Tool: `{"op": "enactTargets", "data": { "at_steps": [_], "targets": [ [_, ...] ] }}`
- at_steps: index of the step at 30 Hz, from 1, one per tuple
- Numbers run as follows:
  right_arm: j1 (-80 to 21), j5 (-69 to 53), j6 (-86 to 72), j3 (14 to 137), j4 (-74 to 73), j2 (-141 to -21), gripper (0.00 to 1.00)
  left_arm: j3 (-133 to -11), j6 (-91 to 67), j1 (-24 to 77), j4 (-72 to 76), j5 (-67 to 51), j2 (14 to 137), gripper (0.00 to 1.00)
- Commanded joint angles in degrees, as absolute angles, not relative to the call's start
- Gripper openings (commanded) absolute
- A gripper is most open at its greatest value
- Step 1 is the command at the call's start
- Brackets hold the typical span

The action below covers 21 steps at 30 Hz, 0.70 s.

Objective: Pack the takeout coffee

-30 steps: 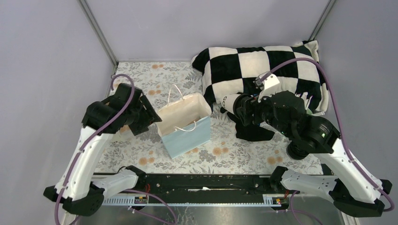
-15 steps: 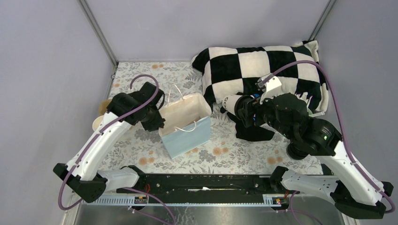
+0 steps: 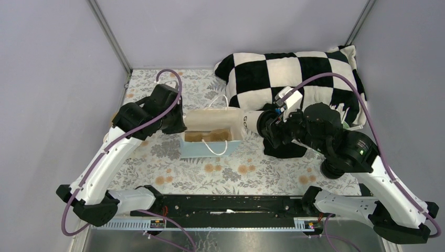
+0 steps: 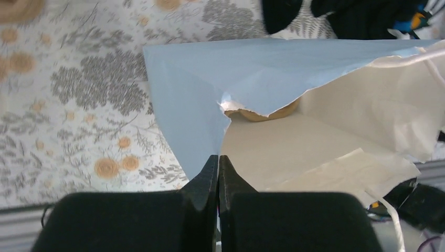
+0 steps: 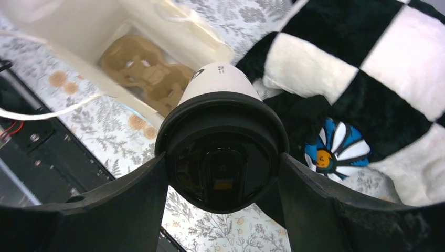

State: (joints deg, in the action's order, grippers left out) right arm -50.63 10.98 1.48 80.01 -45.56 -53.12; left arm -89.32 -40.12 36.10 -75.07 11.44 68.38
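Note:
The takeout coffee [image 3: 251, 121], a cream paper cup [image 5: 220, 84] with a black lid [image 5: 223, 152], lies tipped sideways in my right gripper [image 3: 264, 125], whose fingers [image 5: 141, 194] press on both sides of the lid rim. Its base points at the mouth of the light blue paper bag [image 3: 210, 147], which has a cream inside [image 4: 294, 147]. A brown cardboard cup carrier [image 5: 141, 68] sits at the bag's bottom [image 3: 209, 135]. My left gripper [image 4: 218, 157] is shut on the bag's left wall [image 4: 210, 79], at the bag's left end [image 3: 178, 126].
A black-and-white checkered pillow [image 3: 294, 79] fills the back right, with a dark cloth bearing a blue daisy [image 5: 330, 152] under my right arm. The black rail [image 3: 225, 202] runs along the near edge. White cord handles [image 3: 215, 147] hang from the bag.
My left arm swung right to the bag and its jaws shut on the left wall. The bag turned and its mouth spread, showing the carrier. My right gripper kept hold of the cup, barely moving.

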Motion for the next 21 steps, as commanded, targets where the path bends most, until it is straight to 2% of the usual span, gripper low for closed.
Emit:
{"op": "enactTargets", "data": {
  "at_steps": [1, 7, 11, 21],
  "targets": [
    [-51.06, -2.28, 9.08, 83.78, -43.89, -53.43, 0.53, -88.29, -26.96, 37.02, -65.08, 5.98, 65.25, 0.0],
    [-51.06, -11.86, 4.35, 87.2, -42.68, -54.87, 0.5, -88.07, -19.99, 37.34, -63.37, 6.79, 65.69, 0.0],
    [-51.06, -14.13, 2.56, 93.02, -47.13, -59.51, 0.48, -88.04, -19.02, 37.33, -61.43, 6.64, 65.69, 0.0],
    [-51.68, -14.08, -0.92, 96.09, -47.22, -65.75, 0.46, -74.1, -17.89, 37.31, -39.99, 5.06, 60.16, 0.0]
  ]
}}
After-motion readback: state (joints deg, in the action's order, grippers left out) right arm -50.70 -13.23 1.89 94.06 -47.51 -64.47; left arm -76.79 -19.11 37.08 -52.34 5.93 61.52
